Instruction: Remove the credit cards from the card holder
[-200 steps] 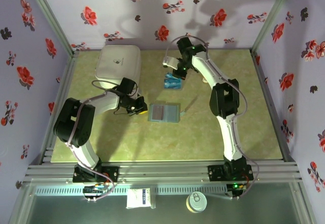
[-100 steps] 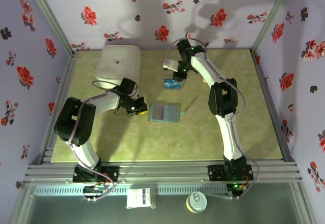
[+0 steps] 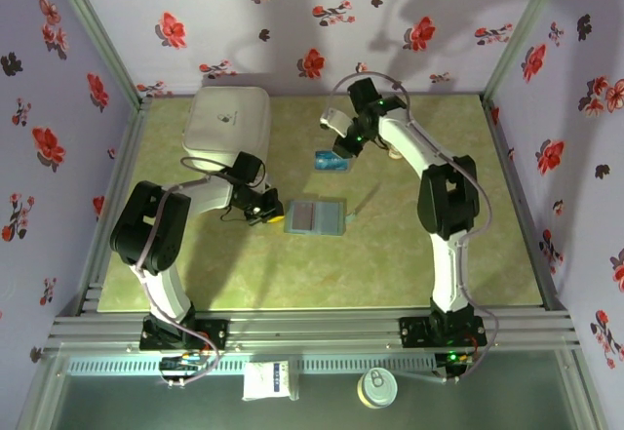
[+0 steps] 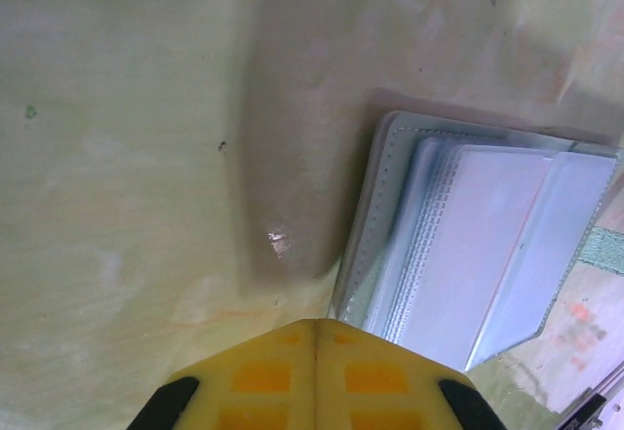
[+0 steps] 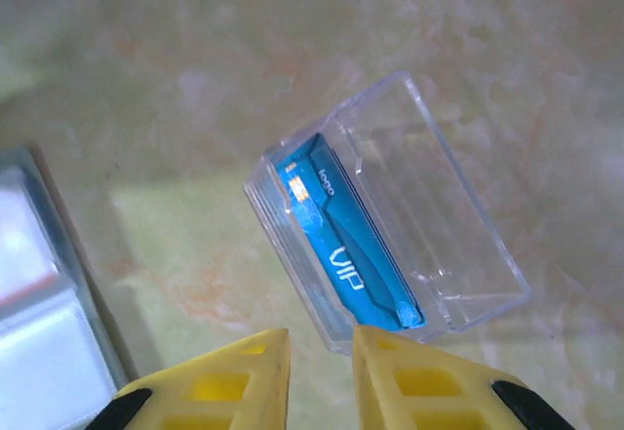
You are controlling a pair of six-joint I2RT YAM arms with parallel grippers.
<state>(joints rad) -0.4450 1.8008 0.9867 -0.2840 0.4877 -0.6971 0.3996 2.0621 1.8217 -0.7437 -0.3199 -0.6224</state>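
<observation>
We read "VIP" and "logo" on the blue card [image 5: 341,245] in the clear box [image 5: 444,225], right gripper [image 5: 320,340] slightly parted, empty, above it; left gripper [image 4: 314,329] closed beside the open wallet [image 3: 314,217] on the green mat [image 3: 244,274], floral walls [image 3: 234,20] around

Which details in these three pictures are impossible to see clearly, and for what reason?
- Left wrist view: the card holder is cut off by the right edge; its frosted sleeves hide whether any card is inside.
- Right wrist view: the blue card sits in the clear plastic piece, whose wall blurs the card's lower end.
- Top view: the left gripper is too small to tell whether it touches the card holder.
</observation>
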